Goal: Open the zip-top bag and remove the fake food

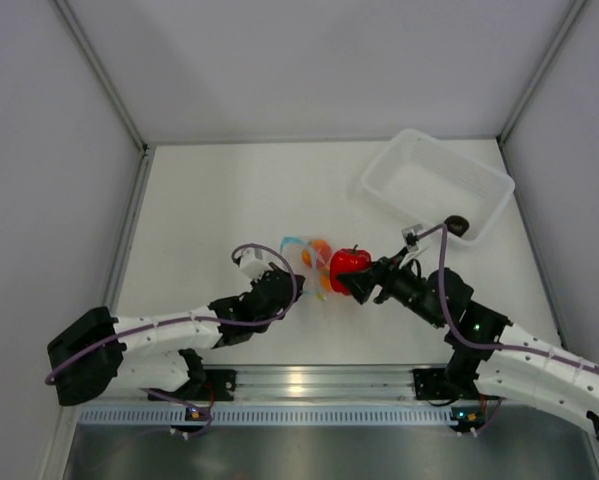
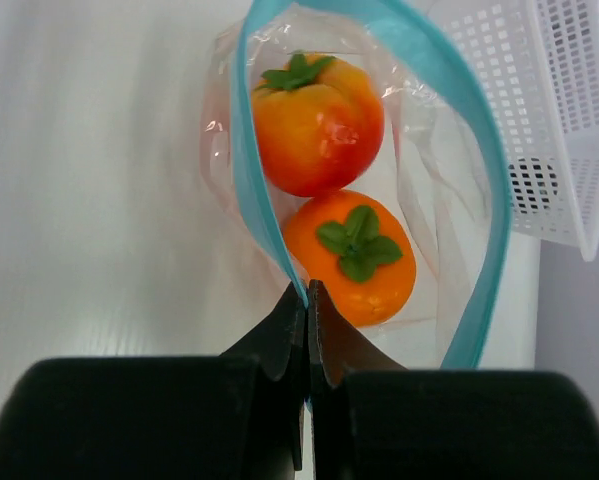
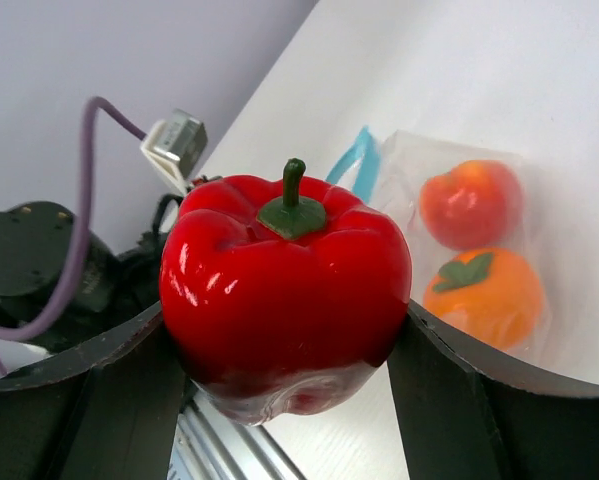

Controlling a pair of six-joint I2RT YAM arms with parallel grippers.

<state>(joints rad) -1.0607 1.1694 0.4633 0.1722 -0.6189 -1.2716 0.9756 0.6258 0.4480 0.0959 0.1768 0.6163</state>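
The zip-top bag point(image 1: 309, 255) lies mid-table with its light-blue zip strip point(image 2: 254, 180) spread open. Two orange fruits point(image 2: 319, 120) point(image 2: 351, 255) with green tops lie inside it. My left gripper point(image 2: 307, 295) is shut on the zip strip at the mouth's near edge, and it also shows in the top view point(image 1: 291, 284). My right gripper point(image 3: 284, 330) is shut on the red pepper point(image 3: 284, 290) and holds it just right of the bag, outside it, as the top view shows for the pepper point(image 1: 349, 263). The dark round piece point(image 1: 457, 224) sits at the tray's near corner.
The white translucent tray point(image 1: 479, 175) stands at the back right; its perforated wall point(image 2: 569, 110) shows just beyond the bag. Grey walls close in the table on three sides. The left arm's black wrist and purple cable point(image 3: 74, 250) are left of the pepper.
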